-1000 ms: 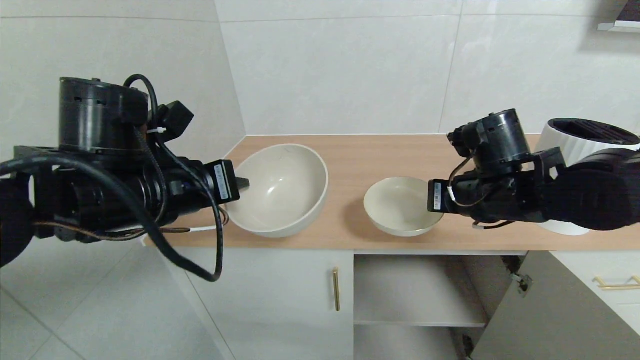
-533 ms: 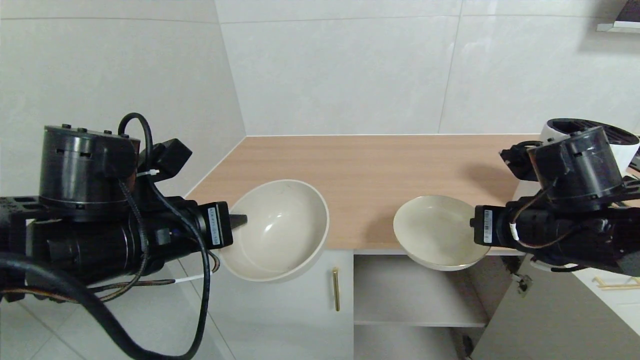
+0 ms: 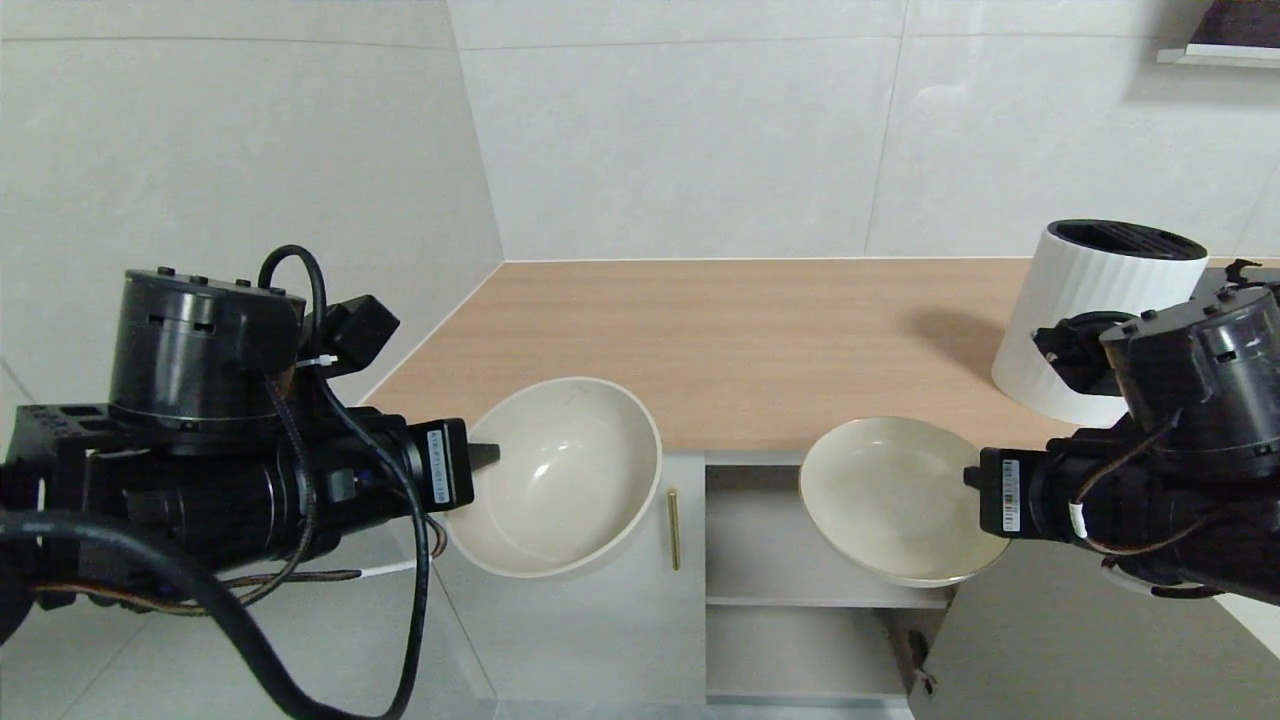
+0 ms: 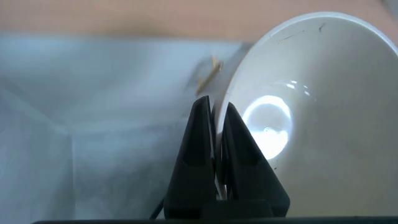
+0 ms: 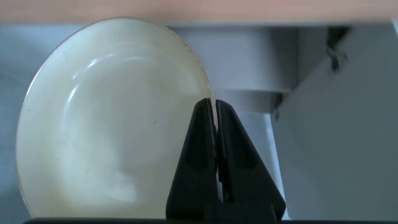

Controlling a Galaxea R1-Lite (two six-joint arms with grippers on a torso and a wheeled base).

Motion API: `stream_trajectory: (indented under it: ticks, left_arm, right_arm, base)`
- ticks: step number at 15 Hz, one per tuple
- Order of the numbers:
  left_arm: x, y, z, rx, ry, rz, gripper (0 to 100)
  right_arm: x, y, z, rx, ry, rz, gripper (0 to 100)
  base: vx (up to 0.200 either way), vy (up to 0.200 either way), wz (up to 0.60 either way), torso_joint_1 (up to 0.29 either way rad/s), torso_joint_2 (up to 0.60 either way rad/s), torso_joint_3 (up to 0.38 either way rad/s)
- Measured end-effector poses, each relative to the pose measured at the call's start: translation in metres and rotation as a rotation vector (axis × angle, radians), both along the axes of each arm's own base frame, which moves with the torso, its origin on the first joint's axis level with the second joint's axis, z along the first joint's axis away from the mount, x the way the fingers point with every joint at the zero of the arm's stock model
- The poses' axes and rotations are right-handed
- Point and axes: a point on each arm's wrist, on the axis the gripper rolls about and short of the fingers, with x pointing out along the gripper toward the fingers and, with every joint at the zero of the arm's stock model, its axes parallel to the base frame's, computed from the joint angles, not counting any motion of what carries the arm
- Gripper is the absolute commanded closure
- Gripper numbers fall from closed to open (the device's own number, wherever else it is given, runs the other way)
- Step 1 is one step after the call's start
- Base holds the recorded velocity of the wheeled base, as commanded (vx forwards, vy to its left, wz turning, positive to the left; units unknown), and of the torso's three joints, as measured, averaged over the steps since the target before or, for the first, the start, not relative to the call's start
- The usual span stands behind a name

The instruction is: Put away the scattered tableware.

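left arm sits level out in front of the counter (image 3: 720,340), coming in from the robot's left with the wrist turned so the left gripper (image 3: 487,456) points sideways toward the middle. its fingers (image 4: 200,127) are squeezed almost together, just a thin gap, and the rim of the big bowl (image 3: 570,480) is pinched in that gap, one finger inside the wall and one outside. the big bowl hangs in the air at the counter's front edge, tipped a little so you look into it, its lower half in front of the closed door below the counter, just beside the brass handle (image 3: 673,528). right arm mirrors that from the other side, also level and in front of the counter, the right gripper (image 3: 972,478) pointing in toward the middle. its fingers (image 5: 199,127) are clamped tight on the rim of the shallow bowl (image 3: 890,505), same one-in, one-out grip. the shallow bowl is held up tilted just below the counter's front edge, right in front of the open cabinet (image 3: 790,545) under the counter, with a shelf (image 3: 800,601) showing behind it. the cabinet door (image 3: 1050,640) stands swung open below the counter's right part. the two bowls are well apart, not touching. further back, a white ribbed canister (image 3: 1090,310) with a dark top stands upright on the counter's right end. behind the counter it's pale tiled wall (image 3: 680,130).
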Motion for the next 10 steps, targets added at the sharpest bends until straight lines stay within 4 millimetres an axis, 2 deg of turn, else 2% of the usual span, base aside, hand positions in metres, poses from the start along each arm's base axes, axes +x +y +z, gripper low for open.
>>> stream_trajectory:
  ticks: [6, 10]
  left_arm:
    - [0.001, -0.003, -0.002, 0.004, 0.008, -0.01, 100]
    - [0.001, -0.004, -0.005, 0.01, 0.017, -0.013, 100]
  right_arm:
    - [-0.005, 0.001, -0.005, -0.021, 0.017, 0.023, 100]
    - [-0.005, 0.006, -0.011, -0.042, 0.034, 0.028, 100]
  base:
    - [0.0, 0.0, 0.0, -0.004, 0.01, 0.011]
    - [0.0, 0.0, 0.0, -0.139, 0.39, 0.235]
